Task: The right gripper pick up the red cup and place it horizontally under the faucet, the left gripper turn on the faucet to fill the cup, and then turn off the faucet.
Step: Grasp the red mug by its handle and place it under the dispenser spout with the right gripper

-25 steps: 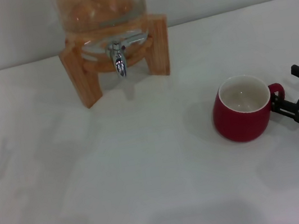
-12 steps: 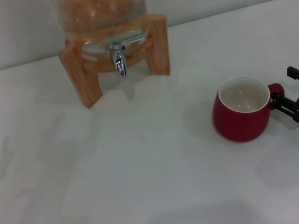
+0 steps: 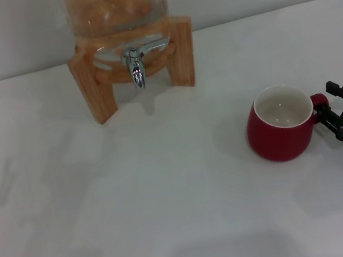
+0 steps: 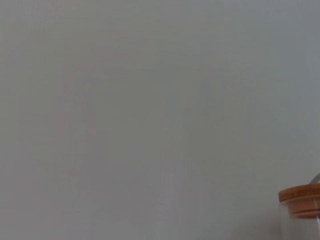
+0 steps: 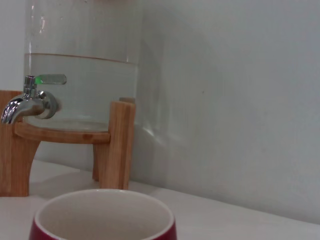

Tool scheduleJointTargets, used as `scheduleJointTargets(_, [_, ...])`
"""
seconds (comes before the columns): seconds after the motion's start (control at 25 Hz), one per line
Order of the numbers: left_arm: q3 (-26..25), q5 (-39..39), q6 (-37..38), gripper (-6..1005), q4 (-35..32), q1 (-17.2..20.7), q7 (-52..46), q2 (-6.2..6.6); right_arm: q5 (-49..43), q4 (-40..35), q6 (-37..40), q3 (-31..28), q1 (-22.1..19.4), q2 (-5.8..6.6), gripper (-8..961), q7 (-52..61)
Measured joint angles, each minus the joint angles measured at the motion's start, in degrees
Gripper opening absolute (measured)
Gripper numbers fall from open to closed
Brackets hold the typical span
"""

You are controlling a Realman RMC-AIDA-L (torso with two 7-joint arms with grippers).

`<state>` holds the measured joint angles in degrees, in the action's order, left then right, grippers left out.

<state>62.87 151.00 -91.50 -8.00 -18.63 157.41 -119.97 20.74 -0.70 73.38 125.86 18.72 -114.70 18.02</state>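
The table [image 3: 173, 219] carries the glass jar [image 3: 115, 13] on its wooden stand [image 3: 92, 82] at the back, with the faucet [image 3: 135, 66] at the jar's front, spout turned down toward the table. The red cup [image 3: 282, 125] stands upright well to the right of the faucet and nearer the robot, mouth up, so its long axis is vertical; its loop handle points away from the faucet, toward the right end effector [image 3: 326, 110].

Against the earlier head views, the cup has slid slightly to the right while the right end effector has closed in on the handle. Its black fingers now sit at the handle, seemingly around it, but I cannot tell whether they are pinching it. That suggests the pick-up is only beginning; nothing is under the spout yet.

The left end effector is out of sight.
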Motion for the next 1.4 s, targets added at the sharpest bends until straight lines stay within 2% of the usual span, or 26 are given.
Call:
scheduleJointTargets(0.24, [-0.03, 0.0, 0.0, 846, 0.0, 0.0, 0.0, 0.0, 0.02, 0.0, 0.0, -0.01, 0.0, 0.0, 275, 0.0])
scheduleJointTargets(0.68, [-0.03, 0.0, 0.0, 846, 0.0, 0.0, 0.0, 0.0, -0.32, 0.0, 0.3, 0.16, 0.0, -0.08, 127, -0.36])
scheduleJointTargets(1.4, [0.08, 0.0, 0.99, 845, 0.0, -0.84, 0.0, 0.0, -0.62, -0.07, 1.97, 0.47, 0.42, -0.3, 118, -0.49])
